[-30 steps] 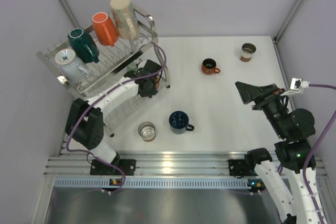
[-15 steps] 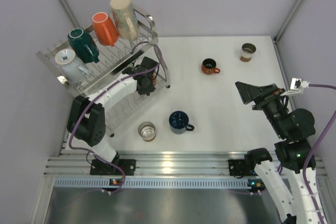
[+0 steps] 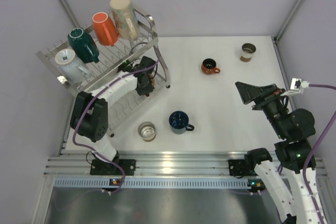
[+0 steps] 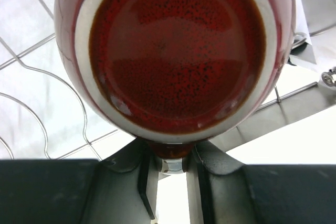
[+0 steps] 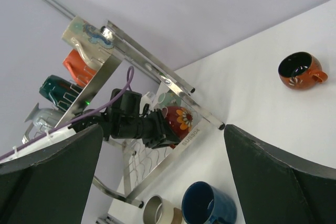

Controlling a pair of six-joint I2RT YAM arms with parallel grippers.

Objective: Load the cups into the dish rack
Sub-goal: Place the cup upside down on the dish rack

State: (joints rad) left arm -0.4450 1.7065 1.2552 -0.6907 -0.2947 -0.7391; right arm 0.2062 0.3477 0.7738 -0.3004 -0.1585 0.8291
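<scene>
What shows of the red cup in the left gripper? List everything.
The red cup looks like glossy ceramic, rounded, with an orange flower painted on its side. Its underside faces the left wrist camera: a dark, speckled red-brown disc inside a pale ring. The left gripper is shut on its handle and holds it upside down over the lower-tier wires of the dish rack, under the upper tier. Part of the handle shows between the fingers.

The dish rack point(image 5: 190, 131) has a small dark marking on its lower front rail. It appears to read "SUS304". Nothing else is legible.
</scene>
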